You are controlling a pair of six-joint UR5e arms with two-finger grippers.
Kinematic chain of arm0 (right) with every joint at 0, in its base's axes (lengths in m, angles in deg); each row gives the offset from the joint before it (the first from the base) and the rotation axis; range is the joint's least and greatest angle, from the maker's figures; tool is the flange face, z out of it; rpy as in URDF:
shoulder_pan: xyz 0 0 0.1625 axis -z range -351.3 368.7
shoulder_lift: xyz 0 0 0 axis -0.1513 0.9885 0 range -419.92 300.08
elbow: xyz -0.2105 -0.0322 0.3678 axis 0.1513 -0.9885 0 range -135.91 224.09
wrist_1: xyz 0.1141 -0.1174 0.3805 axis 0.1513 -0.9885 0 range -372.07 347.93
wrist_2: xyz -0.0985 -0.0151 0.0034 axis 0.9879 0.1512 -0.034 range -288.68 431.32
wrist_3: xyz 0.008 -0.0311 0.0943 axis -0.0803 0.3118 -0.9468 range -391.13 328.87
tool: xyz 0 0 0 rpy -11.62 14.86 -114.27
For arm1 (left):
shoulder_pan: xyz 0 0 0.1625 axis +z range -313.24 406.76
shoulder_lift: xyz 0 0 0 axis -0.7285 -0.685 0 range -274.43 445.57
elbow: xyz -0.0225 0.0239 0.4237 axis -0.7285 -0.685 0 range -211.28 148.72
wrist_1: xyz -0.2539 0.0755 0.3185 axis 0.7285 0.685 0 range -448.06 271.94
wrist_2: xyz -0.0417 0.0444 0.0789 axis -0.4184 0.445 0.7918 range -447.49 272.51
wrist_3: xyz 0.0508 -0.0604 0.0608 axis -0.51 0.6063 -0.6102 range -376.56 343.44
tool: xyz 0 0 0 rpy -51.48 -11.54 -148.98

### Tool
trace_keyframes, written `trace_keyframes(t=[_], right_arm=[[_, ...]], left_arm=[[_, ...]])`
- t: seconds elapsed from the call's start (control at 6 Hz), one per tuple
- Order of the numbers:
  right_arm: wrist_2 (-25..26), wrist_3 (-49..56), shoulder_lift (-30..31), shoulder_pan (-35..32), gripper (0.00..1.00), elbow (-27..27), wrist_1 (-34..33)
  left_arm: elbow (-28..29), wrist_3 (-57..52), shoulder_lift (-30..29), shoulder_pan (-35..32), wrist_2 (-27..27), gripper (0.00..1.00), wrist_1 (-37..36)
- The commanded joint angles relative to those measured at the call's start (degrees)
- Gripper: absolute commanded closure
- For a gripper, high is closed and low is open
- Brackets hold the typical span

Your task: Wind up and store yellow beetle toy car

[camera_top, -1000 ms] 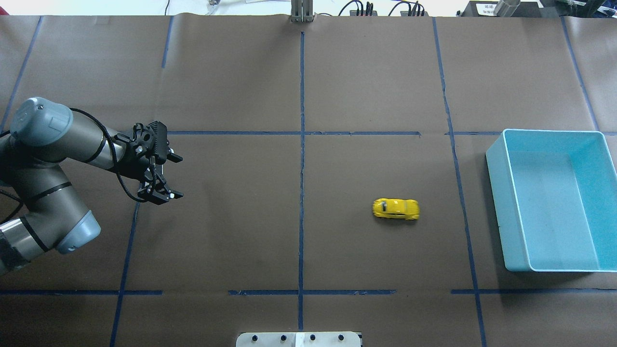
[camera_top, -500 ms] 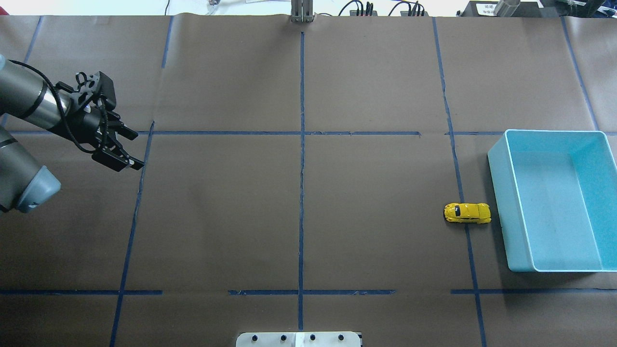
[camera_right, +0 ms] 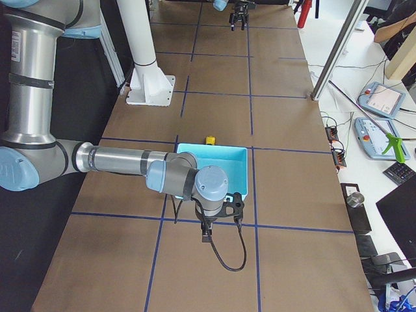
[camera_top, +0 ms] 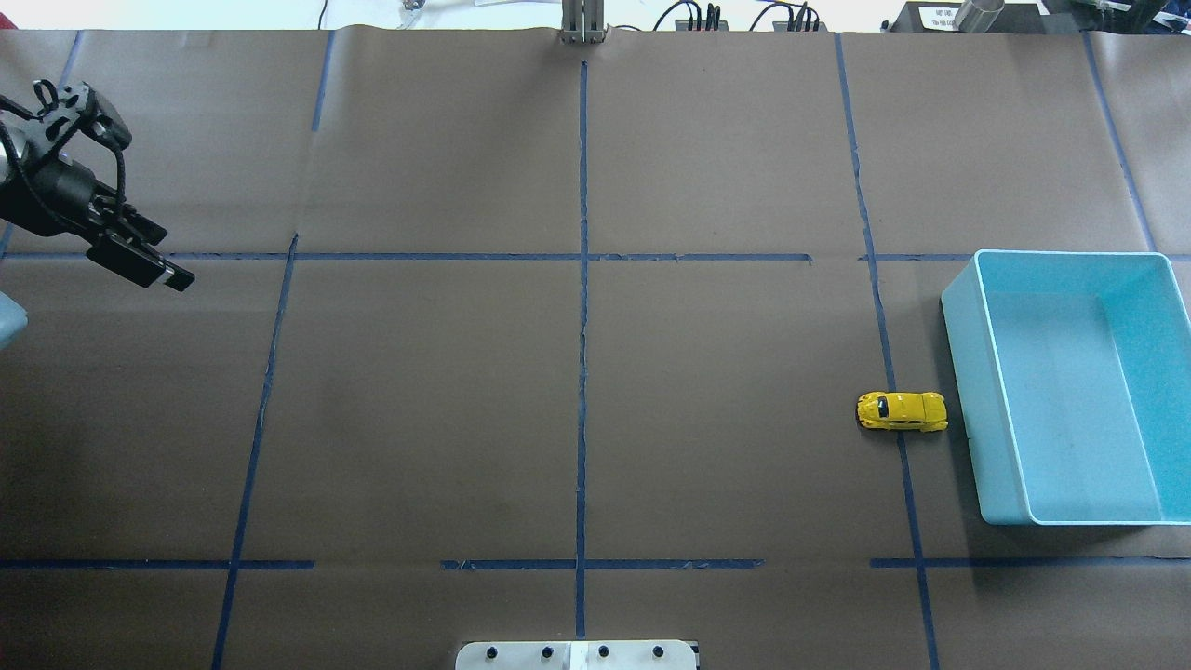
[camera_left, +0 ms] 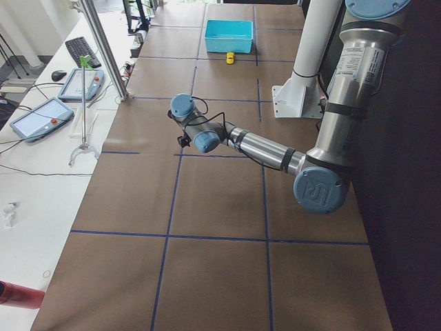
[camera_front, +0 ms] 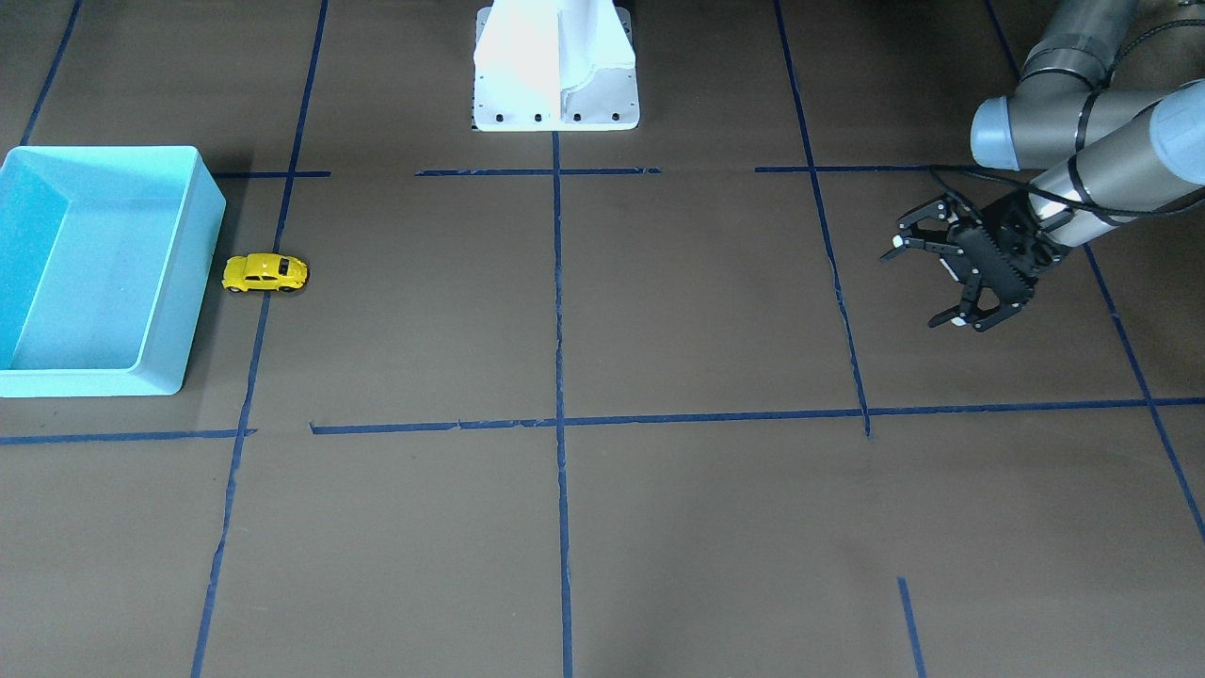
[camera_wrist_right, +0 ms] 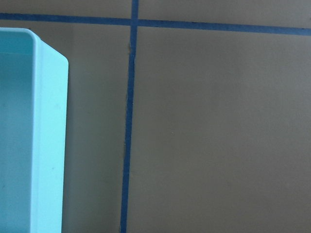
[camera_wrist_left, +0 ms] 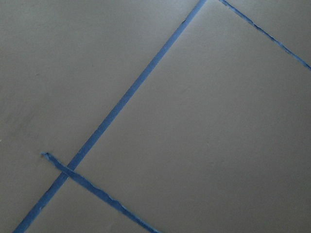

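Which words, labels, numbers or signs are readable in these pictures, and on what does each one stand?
"UR": a logo on the left arm's blue cap, exterior left view.
The white label at the far table edge: too small to read.
The tablet screen beside the table: too small to read.
The car and bin: no text seen.

My left pincer point(camera_front: 921, 282) spread wide with nothing between its fingers, pointing mostly downward off a near-level forearm, my left arm point(camera_left: 258, 146) folded at the elbow, my right arm point(camera_right: 123, 159) stretched out low, wrist bent downward, my right pincer point(camera_right: 224, 209) tucked beneath it, its spread unclear
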Motion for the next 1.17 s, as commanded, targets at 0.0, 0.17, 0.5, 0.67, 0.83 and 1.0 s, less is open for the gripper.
trace_keyframes(t=[0.0, 0.17, 0.5, 0.67, 0.83, 1.0], right_arm=[[0.7, 0.1, -1.1, 7.8, 0.0, 7.5, 0.0], [0.9, 0.1, -1.8, 10.8, 0.0, 12.4, 0.0], [3.8, 0.0, -3.0, 23.9, 0.0, 20.7, -0.1], [4.2, 0.2, -4.5, 29.7, 0.0, 21.9, 0.7], [8.0, 1.4, -8.1, 37.2, 0.0, 22.0, 3.6], [17.2, 2.6, -12.3, 45.5, 0.0, 22.4, 4.7]], left_arm=[[-1.7, 0.1, 2.2, -8.9, 0.2, 0.0, -14.2], [-1.6, 0.1, 3.8, -13.1, 0.4, 0.0, -17.6], [-4.3, -0.1, 7.0, -16.9, 10.5, 0.0, -23.7], [-2.9, -0.5, 8.6, -19.3, 11.0, 0.0, -26.2], [-0.1, -0.7, 12.0, -21.4, 12.1, 0.0, -26.0], [0.4, -2.3, 13.8, -22.8, 13.7, 0.0, -26.1]])
